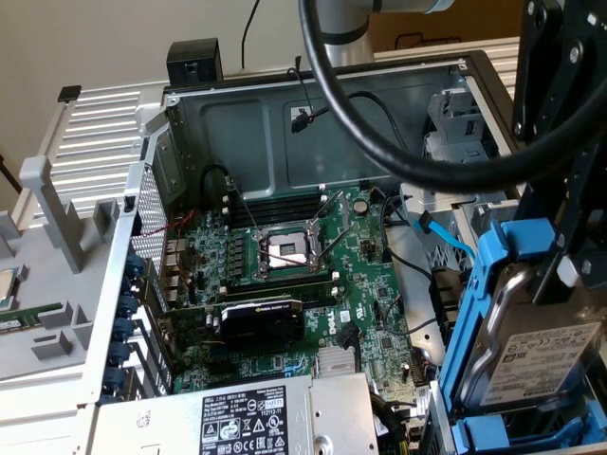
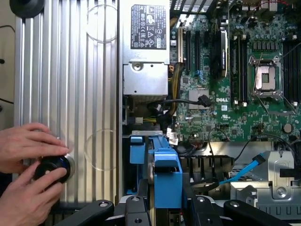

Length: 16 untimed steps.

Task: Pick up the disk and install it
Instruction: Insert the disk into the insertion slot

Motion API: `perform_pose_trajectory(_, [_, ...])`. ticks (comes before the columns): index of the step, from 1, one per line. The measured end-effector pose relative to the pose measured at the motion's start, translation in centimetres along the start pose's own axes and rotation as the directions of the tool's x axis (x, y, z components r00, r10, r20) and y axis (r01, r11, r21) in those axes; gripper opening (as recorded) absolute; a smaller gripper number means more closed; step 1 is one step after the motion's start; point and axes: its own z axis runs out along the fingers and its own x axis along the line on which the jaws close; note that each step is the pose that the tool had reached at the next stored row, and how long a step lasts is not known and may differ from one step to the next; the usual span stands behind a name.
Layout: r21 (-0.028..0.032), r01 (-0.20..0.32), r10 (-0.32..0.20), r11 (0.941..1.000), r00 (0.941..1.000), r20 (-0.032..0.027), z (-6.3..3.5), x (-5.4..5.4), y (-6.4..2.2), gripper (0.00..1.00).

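**Now the disk (image 1: 539, 365) sits in my claw (image 2: 162, 211), at the rim of the open computer case (image 1: 285, 95)**

My fingers are clamped on the disk from both sides, pressing on its bright blue rails. It stands nearly upright between them, a little tilted, with its white label turned toward the exterior camera. It hangs at the edge of the case, close to a grey metal bay (image 2: 277, 188). A light blue cable (image 2: 242, 172) lies just beside that bay. Whether the disk touches the case I cannot tell.

Farther from my claw, down inside the case, lies the green circuit board (image 1: 285, 284). It has a bare processor socket (image 1: 285, 248) and a black card (image 1: 261, 322) plugged across it. The grey power box (image 2: 143, 47) with its black-and-white sticker sits beyond the disk, against the case wall. A thick black cable (image 1: 379, 133) loops across the exterior view, above the board.

Off to one side of my claw, outside the case, a ribbed metal plate (image 2: 84, 94) lies flat. A person's hands (image 2: 28, 146) rest on it, fingers around a small black knob (image 2: 52, 168), well apart from the disk.
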Motion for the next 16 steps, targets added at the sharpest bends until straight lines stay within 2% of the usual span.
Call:
perform_pose_trajectory(12, [0.0005,0.0,0.0,1.0,1.0,0.0004,0.02,0.0,0.05,0.38])
perform_pose_trajectory(13, [0.0005,0.0,0.0,1.0,1.0,0.0004,0.02,0.0,0.05,0.45])
perform_pose_trajectory(16, [0.0005,0.0,0.0,1.0,1.0,0.0004,0.05,0.0,0.05,0.45])
